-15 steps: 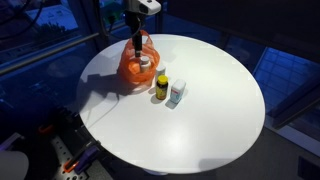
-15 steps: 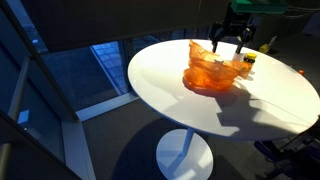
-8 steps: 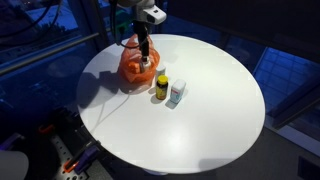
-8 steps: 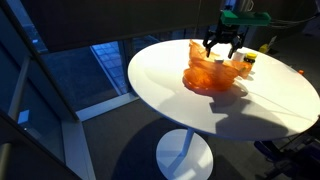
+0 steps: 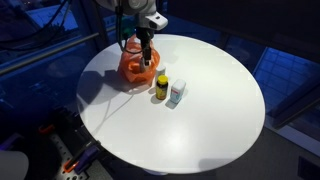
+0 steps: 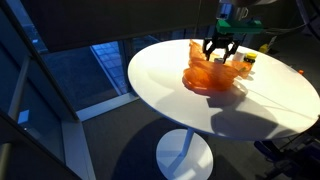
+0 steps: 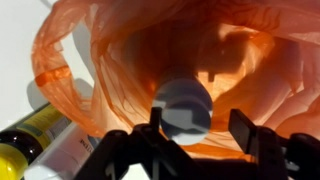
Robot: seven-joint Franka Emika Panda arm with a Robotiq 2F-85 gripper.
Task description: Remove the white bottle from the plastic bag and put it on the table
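Hovers above bag [image 7: 270,60] with gripper [image 7: 195,128] spread open | straddles white bottle [image 7: 183,105] upright inside bag, not yet clamped | risks pinching bag wall along with bottle, dragging bag off table [image 5: 200,120] and toppling yellow bottle [image 7: 30,135] beside bag

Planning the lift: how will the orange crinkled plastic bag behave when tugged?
The orange crinkled plastic bag is probably floppy and light: thin, translucent, slumped. It may drag along, as its folds crowd the round white bottle.
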